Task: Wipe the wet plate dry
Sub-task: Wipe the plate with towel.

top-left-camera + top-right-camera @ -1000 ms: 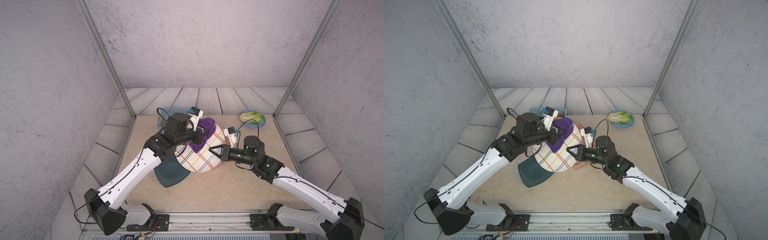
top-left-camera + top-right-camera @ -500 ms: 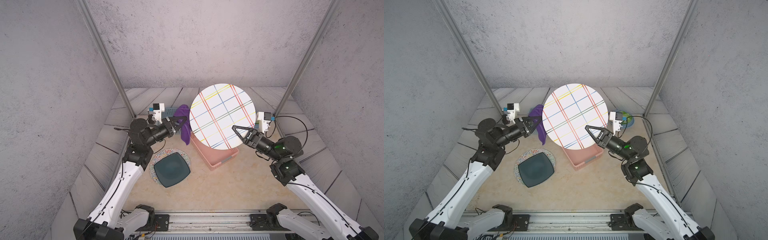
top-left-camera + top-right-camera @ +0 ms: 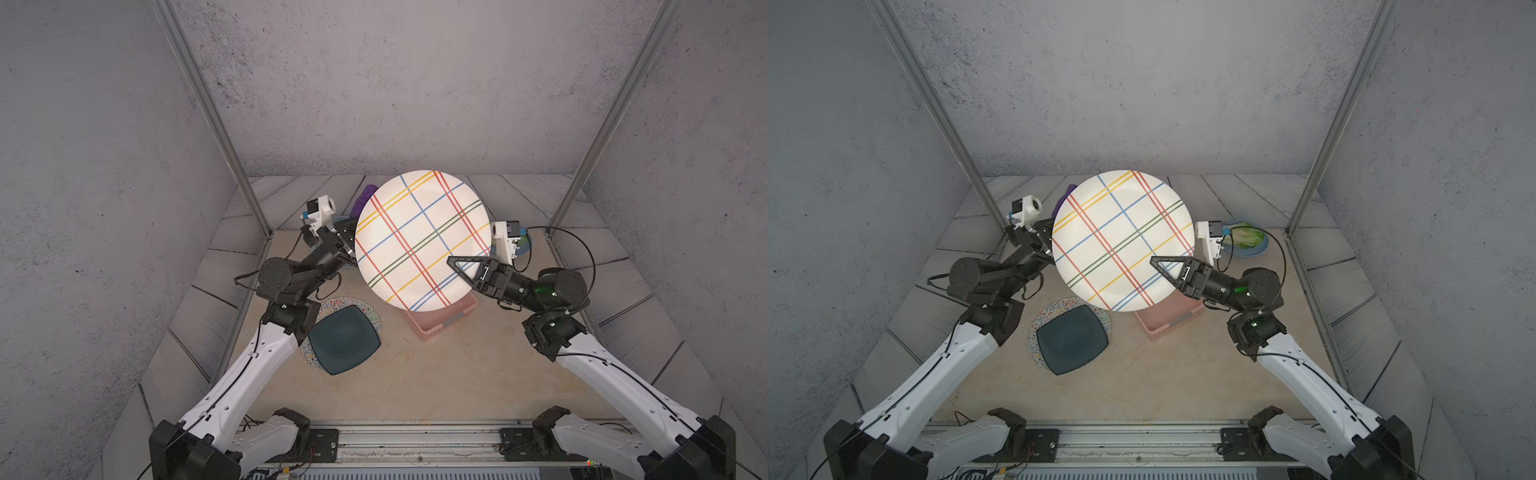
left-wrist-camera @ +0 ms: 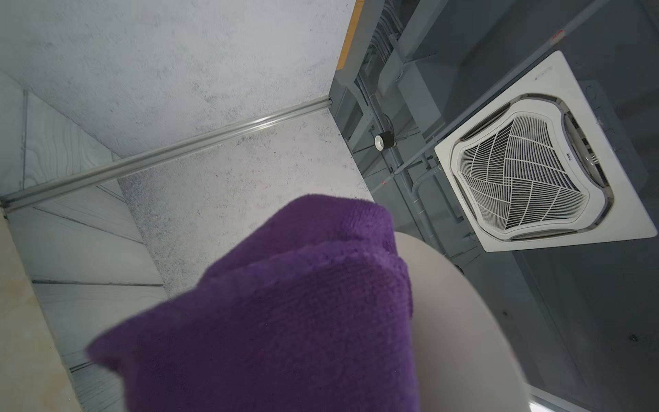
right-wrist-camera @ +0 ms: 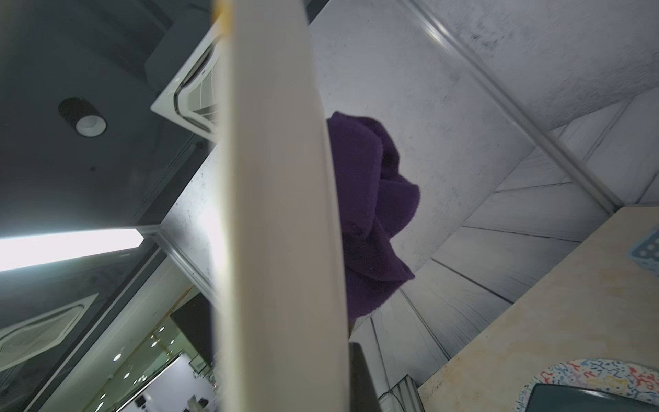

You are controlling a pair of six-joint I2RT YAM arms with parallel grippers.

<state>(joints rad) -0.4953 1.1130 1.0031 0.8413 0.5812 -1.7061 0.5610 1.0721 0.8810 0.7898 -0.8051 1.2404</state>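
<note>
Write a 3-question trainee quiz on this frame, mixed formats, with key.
1. True or false: the right gripper is shut on the striped plate at its rim.
2. What is at the striped plate's back face? A sponge, B purple cloth, C paper towel.
3. What does the teal square plate lie on?
Key: 1 true; 2 B; 3 a speckled round plate.

Plate point(image 3: 419, 237) up over basket point(image 3: 436, 325) w/ cloth point(image 4: 285, 321) behind; dish point(image 3: 344, 340) on mat point(image 3: 340, 301) L of basket.
</note>
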